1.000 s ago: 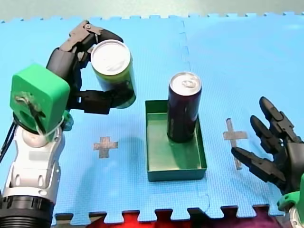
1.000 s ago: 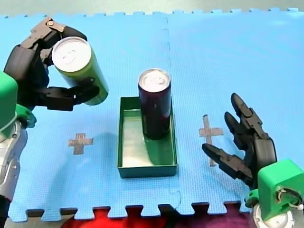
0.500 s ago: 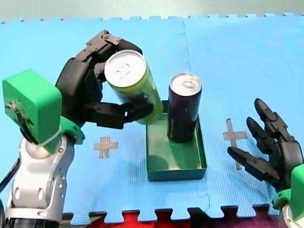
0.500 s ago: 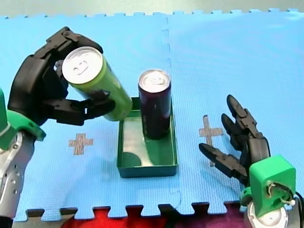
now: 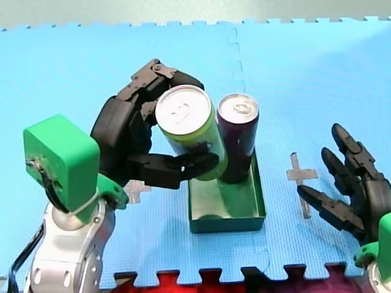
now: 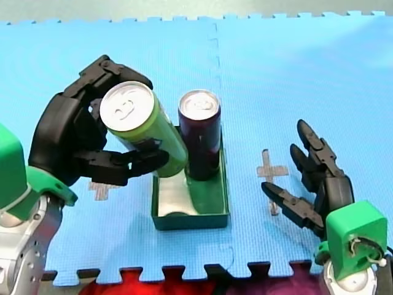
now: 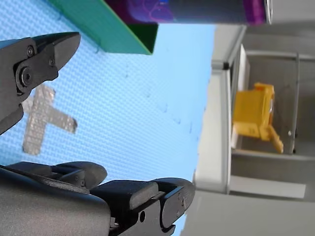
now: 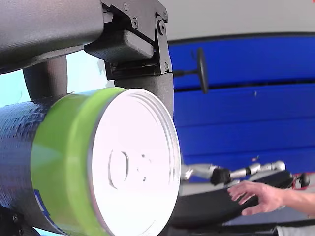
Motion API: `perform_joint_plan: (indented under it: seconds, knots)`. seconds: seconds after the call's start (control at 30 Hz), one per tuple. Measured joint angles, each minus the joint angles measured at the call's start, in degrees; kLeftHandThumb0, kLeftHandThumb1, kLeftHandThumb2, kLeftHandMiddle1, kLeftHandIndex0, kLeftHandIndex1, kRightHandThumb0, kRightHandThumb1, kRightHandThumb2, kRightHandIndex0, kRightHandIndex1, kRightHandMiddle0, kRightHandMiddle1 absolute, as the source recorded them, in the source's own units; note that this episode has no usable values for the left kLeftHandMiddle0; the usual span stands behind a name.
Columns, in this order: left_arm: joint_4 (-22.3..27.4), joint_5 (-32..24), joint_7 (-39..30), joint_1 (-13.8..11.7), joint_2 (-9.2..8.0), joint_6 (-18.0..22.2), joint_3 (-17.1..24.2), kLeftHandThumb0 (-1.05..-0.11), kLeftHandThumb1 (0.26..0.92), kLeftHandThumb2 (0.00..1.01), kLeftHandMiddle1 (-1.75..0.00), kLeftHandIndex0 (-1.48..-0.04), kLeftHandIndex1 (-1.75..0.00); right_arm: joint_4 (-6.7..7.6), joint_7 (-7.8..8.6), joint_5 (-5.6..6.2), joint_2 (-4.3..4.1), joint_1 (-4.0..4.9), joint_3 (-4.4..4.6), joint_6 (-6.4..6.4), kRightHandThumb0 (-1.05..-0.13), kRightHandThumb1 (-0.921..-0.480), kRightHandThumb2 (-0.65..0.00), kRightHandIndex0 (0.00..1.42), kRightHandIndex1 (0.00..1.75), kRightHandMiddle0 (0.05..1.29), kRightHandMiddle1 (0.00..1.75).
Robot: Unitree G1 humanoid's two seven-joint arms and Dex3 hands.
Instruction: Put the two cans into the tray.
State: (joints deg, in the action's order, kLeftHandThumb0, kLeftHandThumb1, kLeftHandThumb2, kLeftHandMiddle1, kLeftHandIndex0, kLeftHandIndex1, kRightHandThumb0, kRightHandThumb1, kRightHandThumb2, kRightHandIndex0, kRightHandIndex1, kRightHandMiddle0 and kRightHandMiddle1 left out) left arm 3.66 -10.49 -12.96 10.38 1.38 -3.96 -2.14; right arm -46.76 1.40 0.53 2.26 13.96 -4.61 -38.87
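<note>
My left hand [image 5: 131,137] grips the light-green aluminium can [image 5: 198,137] with curled fingers, tilting it above the green rectangular tray [image 5: 226,224] to clear, I judge, the upright dark-purple can [image 5: 239,146] inside, while my right hand [image 5: 348,195] hangs empty beside the tray.
</note>
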Motion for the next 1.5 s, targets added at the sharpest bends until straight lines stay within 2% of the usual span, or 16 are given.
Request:
perform_joint_plan:
  seconds: [0.6, 1.13, 1.33, 1.5]
  knots:
    - [1.84, 2.52, 0.82, -2.02, 0.75, -0.04, -3.25, -0.493, 0.339, 0.9, -1.62, -0.75, -1.57, 0.13, -0.79, -0.18, -0.04, -0.2, 0.35, -0.4, -0.874, -0.769, 0.0, 0.38, 0.0, 0.34, 0.0]
    - [1.39, 3.72, 1.14, -2.44, 0.4, 0.08, -3.59, -0.487, 0.344, 0.89, -1.65, -0.74, -1.58, 2.17, -0.56, 0.06, -0.06, -1.36, 0.41, -0.23, -0.863, -0.766, 0.0, 0.38, 0.0, 0.34, 0.0]
    - [-3.93, 5.23, 1.63, -0.98, 0.28, 1.88, -3.51, -0.473, 0.339, 0.9, -1.67, -0.75, -1.59, 3.81, -0.63, 0.05, -0.04, -2.22, 0.56, 0.01, -0.858, -0.766, 0.0, 0.38, 0.0, 0.34, 0.0]
    - [-5.94, 5.68, 1.62, -0.54, 0.22, 3.13, -3.39, -0.46, 0.332, 0.91, -1.7, -0.74, -1.6, 5.36, -0.74, 0.02, 0.01, -3.12, 0.76, 0.58, -0.858, -0.766, 0.0, 0.38, 0.0, 0.34, 0.0]
